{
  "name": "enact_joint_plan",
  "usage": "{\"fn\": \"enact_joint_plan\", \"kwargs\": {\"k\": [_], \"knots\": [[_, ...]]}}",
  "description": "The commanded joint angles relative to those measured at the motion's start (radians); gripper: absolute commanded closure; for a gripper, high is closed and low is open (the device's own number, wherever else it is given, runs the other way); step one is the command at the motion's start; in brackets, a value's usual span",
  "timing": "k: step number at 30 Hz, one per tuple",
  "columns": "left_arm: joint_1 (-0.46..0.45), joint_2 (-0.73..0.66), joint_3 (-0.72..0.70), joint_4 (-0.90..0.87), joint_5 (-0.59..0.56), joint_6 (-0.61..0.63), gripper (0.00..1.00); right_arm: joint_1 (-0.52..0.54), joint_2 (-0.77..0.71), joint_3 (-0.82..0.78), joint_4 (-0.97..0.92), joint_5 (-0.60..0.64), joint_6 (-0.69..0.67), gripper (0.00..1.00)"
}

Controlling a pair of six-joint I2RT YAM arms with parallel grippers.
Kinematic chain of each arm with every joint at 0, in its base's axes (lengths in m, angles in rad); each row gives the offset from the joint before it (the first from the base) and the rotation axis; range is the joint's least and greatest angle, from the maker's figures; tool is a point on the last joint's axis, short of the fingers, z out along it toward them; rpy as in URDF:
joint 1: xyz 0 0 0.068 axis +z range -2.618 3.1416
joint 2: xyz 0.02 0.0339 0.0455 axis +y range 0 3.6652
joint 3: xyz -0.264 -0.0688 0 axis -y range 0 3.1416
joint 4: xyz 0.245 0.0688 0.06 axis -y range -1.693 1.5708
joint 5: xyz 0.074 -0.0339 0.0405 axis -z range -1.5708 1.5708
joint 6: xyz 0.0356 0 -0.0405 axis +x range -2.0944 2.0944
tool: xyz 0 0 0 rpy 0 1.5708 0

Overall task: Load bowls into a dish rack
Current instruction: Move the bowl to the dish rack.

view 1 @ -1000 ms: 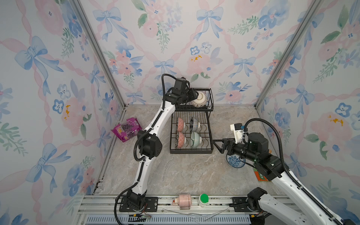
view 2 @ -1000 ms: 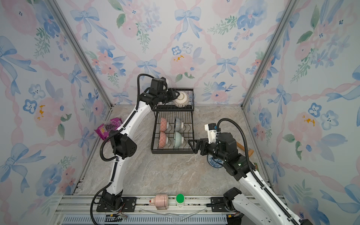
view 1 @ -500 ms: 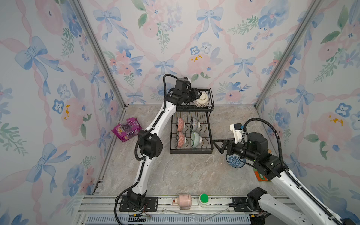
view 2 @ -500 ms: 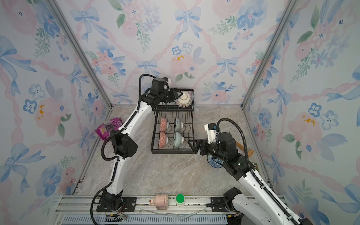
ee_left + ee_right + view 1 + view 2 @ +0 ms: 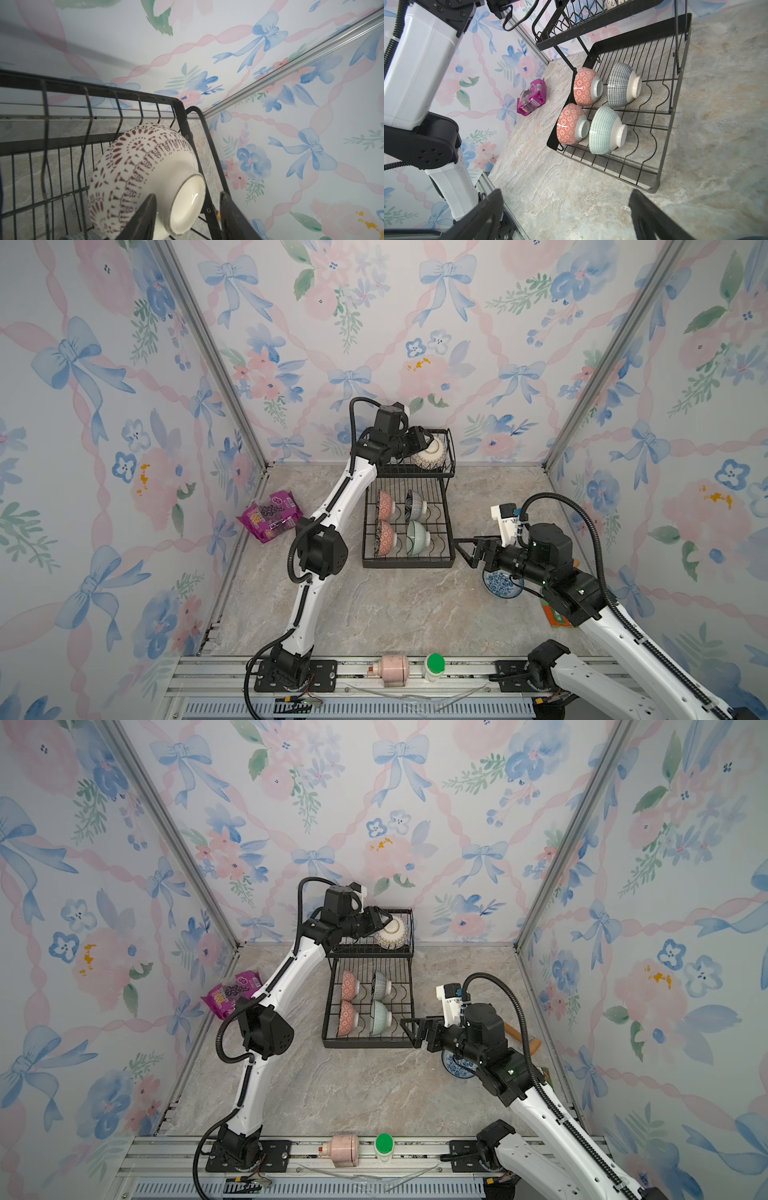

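Left gripper (image 5: 426, 440) at cream bowl (image 5: 431, 454) in upper tier of dish rack (image 5: 407, 564) — four bowls (image 5: 385, 504) below.

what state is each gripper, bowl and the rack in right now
dish rack: two tiers, lower slots partly free
cream bowl: tipped on its side in upper tier
left gripper: jaws astride cream bowl's foot, grip unclear
right gripper: open, empty
four racked bowls: on edge in lower tier
blue bowl: upright on table, not loaded

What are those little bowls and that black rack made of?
The bowls look like glazed ceramic: glossy patterned sides that catch the light, and plain white foot rings. The rack looks like metal wire, probably coated matte black: thin stiff rods on a flat frame, with little shine.
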State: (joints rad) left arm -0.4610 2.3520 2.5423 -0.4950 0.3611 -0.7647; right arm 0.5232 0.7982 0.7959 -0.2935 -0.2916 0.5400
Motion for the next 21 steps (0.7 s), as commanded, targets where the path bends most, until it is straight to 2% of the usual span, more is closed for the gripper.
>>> {"fn": "enact_joint_plan", "kwargs": {"k": [1,6,12,17,21], "knots": [[-0.007,0.026,0.006,0.028,0.024,-0.011,0.48,0.014,-0.007,0.004,-0.004,0.010,0.002,0.04],[-0.010,0.027,0.007,0.029,0.022,-0.009,0.48,0.014,-0.010,0.014,-0.018,0.012,-0.005,0.04],[-0.003,-0.023,-0.004,0.025,-0.030,0.057,0.48,0.007,-0.033,0.017,-0.057,0.037,-0.014,0.04],[-0.015,-0.140,-0.095,0.025,-0.120,0.185,0.49,-0.046,-0.081,0.013,-0.144,0.067,-0.011,0.04],[-0.071,-0.268,-0.215,0.025,-0.242,0.333,0.49,-0.108,-0.145,-0.017,-0.196,0.072,0.015,0.04]]}}
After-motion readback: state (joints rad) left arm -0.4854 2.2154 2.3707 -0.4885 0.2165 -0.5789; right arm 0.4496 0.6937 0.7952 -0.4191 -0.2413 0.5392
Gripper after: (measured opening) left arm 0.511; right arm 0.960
